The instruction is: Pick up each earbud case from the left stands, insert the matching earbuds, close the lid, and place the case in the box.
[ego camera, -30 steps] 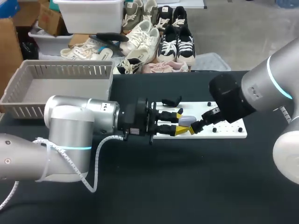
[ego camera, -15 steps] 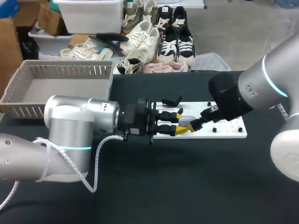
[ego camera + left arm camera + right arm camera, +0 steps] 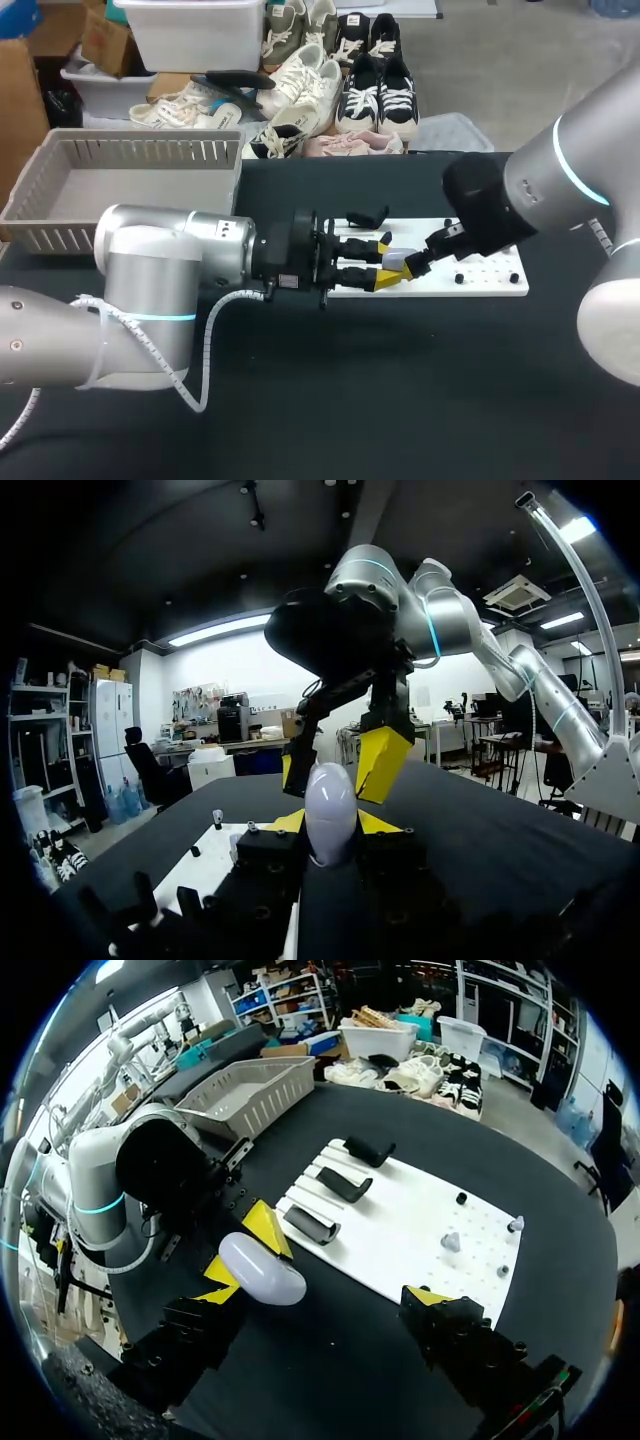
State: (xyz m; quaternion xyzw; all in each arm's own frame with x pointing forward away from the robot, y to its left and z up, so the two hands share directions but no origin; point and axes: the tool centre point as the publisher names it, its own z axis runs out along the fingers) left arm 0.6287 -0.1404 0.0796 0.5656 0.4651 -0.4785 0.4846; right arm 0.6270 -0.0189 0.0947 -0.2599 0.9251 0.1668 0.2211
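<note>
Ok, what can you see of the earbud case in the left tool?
The earbud case is a smooth, glossy, pale white oval, plastic by its look. No open lid or seam shows. It sits clamped between the yellow tips of the left tool, its long axis pointing out past them, held off the black table by the grip alone. The right tool hangs open just beyond it; whether they touch cannot be told.

Looked down from high on the near side in the head view, facing far, over the table (image 3: 300,400). Stared rightward from the left wrist, right up behind the earbud case (image 3: 330,805). Peered leftward from the right wrist, close too. Caught earbud case and white board (image 3: 480,280) in all three.
</note>
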